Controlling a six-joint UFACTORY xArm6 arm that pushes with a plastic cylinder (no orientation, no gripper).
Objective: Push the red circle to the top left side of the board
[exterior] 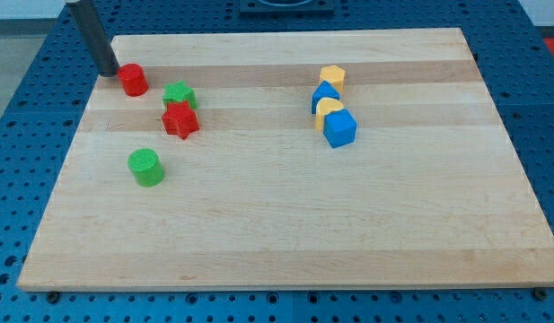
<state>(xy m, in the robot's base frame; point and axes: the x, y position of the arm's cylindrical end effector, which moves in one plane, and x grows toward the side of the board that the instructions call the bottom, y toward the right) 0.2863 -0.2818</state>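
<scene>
The red circle (133, 80) stands near the top left of the wooden board (285, 224). My tip (109, 71) rests on the board just to the left of the red circle, close to it or touching it. The dark rod rises from the tip toward the view's top left. A green star (179, 94) lies to the right of the red circle, with a red star (180, 120) right below it and touching it. A green circle (146, 167) stands lower on the left side.
At the view's upper right of centre, a tight column of blocks runs downward: a yellow block (332, 76), a blue block (325, 93), a yellow block (329, 109) and a blue cube (340, 127). The board's left edge is near my tip.
</scene>
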